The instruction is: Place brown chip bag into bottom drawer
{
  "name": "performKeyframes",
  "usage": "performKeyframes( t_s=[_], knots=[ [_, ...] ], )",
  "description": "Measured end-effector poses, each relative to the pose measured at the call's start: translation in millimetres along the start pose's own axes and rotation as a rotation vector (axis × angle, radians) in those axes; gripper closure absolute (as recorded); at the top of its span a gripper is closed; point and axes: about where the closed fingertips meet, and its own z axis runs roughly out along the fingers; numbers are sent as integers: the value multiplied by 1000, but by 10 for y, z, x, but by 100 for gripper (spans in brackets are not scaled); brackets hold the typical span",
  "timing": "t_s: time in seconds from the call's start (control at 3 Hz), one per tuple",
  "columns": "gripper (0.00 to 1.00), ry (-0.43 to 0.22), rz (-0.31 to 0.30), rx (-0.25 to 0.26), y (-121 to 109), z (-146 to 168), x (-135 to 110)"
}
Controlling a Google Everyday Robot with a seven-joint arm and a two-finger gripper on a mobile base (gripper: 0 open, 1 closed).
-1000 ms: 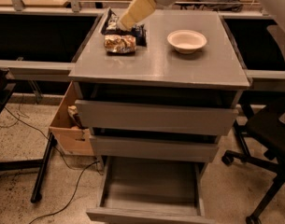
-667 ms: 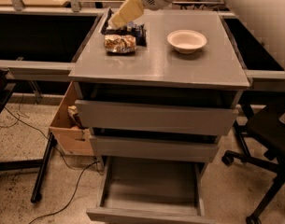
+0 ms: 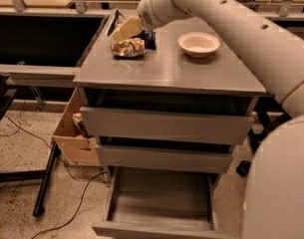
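The claw (image 3: 119,34) is seen in the upper left of the frame, at the end of the white arm (image 3: 231,24) that reaches in from the right edge. It is held tilted downward just above the brown chip bag (image 3: 127,47); whether the bag is touched cannot be told, and whether the claw is wide or narrow cannot be told either. The brown chip bag is laid on the grey tabletop (image 3: 166,71) near its back left corner. Just behind it a dark chip bag (image 3: 149,38) is partly hidden by the claw. A pale bowl (image 3: 199,44) is placed to the right, well apart from both bags. Below the tabletop, two upper drawers (image 3: 166,126) are shown slightly pulled out. The bottom drawer (image 3: 161,203) is pulled far out at the lower middle of the frame, with its grey inside exposed. A cardboard box (image 3: 74,138) is set on the floor at the left of the cabinet.
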Motion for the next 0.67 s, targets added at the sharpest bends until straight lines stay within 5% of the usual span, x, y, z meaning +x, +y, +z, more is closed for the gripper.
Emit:
performKeyframes(
  t_s=[0.67],
  knots=[
    [0, 70, 24, -74, 58, 483, 478]
  ],
)
